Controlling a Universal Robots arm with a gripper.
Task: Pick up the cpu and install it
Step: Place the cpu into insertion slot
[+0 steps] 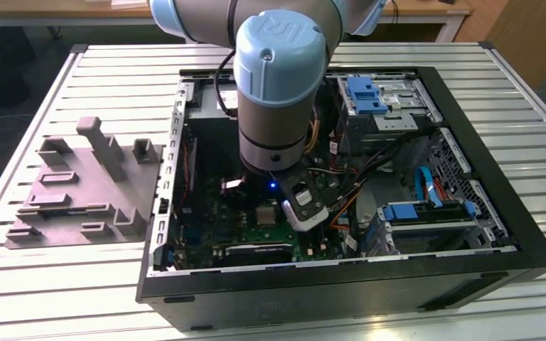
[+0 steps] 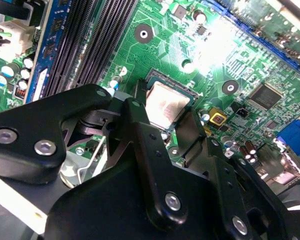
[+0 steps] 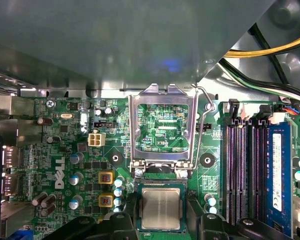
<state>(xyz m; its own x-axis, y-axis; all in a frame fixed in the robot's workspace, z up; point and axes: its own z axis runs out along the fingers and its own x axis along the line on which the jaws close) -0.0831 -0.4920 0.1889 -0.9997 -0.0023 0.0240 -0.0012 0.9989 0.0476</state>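
The cpu (image 3: 161, 209) is a small silvery square lying flat in the dark socket of the green motherboard (image 3: 65, 150). My gripper (image 3: 161, 216) hangs right over it, and a black finger (image 3: 130, 212) stands on each side. The fingers are closed on the sides of the chip, so the gripper is holding it. In the second wrist view the cpu (image 2: 165, 105) lies between the fingertips (image 2: 140, 117). In the exterior view the gripper (image 1: 271, 206) is low inside the computer case, above the cpu (image 1: 266, 215). The socket's metal load plate (image 3: 163, 125) is swung up, open.
The black computer case (image 1: 500, 213) lies open on a slatted white table (image 1: 111, 71). Memory slots (image 3: 245, 170) run beside the socket. Yellow and black cables (image 3: 270, 55), drive bays with blue clips (image 1: 366, 96) and a grey fixture block (image 1: 83, 192) surround the work area.
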